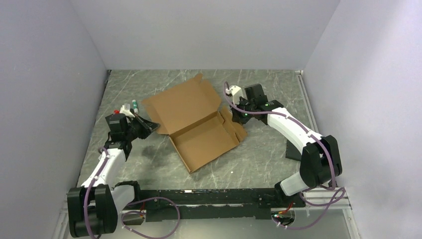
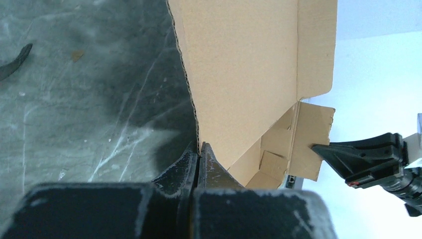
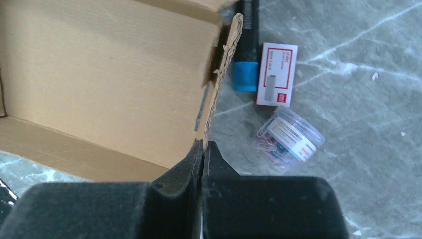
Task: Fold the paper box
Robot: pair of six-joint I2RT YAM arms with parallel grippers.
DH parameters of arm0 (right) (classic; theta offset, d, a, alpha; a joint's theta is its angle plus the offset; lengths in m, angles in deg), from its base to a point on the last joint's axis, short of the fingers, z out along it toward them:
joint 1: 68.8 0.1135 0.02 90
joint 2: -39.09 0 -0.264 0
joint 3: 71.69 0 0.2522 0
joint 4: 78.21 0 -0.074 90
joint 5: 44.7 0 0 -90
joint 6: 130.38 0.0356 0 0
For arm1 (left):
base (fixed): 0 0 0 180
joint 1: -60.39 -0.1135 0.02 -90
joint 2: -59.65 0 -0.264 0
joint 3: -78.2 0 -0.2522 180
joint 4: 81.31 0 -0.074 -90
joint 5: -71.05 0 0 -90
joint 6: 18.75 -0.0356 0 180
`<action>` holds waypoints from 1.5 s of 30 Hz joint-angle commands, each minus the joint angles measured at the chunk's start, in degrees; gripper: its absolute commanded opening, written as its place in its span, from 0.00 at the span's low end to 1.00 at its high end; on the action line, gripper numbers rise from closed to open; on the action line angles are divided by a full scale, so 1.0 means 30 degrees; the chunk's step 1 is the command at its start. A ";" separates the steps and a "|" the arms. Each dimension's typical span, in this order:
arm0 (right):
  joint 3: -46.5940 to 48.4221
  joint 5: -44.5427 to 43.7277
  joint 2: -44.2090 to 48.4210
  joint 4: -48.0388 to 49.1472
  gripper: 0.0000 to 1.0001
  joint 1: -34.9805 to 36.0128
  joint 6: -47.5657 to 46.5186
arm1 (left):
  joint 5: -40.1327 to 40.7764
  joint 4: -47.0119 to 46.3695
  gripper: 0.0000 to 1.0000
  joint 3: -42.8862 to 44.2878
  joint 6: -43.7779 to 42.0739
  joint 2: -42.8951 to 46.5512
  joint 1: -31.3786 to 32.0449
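One box [image 1: 181,104] is lying open — the left gripper [image 2: 200,149] is pinching its lid edge, the right gripper [image 3: 203,147] its side flap; one clip jar [image 3: 288,137] is sitting nearby.

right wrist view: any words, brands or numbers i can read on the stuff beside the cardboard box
Nothing reads clearly.
small white and red box: dark print at the top and a red logo patch, too blurred to read.
clear tub of paper clips: white label with a red stripe, too small to read.
paper box: no print visible.
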 commanded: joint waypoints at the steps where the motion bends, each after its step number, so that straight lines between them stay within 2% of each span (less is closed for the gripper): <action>1: 0.1198 -0.0635 0.0153 -0.0320 0.00 0.1115 -0.0779 | -0.0021 -0.1116 0.00 0.0854 -0.1472 0.1053 0.0843; 10: 0.1098 -0.2146 -0.0502 -0.0311 0.00 0.3003 -0.0831 | 0.0959 -0.0899 0.00 0.1010 -0.2410 0.1085 0.2175; 18: 0.0609 -0.1356 -0.0670 -0.0197 0.23 0.3109 -0.0421 | 0.1536 -0.0341 0.00 0.1000 -0.2787 0.1415 0.2457; 23: 0.0169 -0.1210 -0.0390 0.0048 0.30 0.3051 -0.0297 | 0.1656 -0.0214 0.00 0.1010 -0.2787 0.1440 0.2483; 29: -0.0080 0.1502 -0.0379 -0.0205 0.50 0.2802 -0.0141 | 0.1675 -0.0165 0.00 0.1061 -0.2831 0.1393 0.2480; 38: 0.0531 0.7236 -0.1842 -0.1207 0.50 0.0056 0.0303 | 0.1842 -0.0013 0.00 0.1127 -0.2918 0.1312 0.2476; 45: 0.0469 0.9376 -0.1250 -0.1518 0.50 -0.1102 -0.0198 | 0.2020 0.0123 0.00 0.1127 -0.2983 0.1293 0.2457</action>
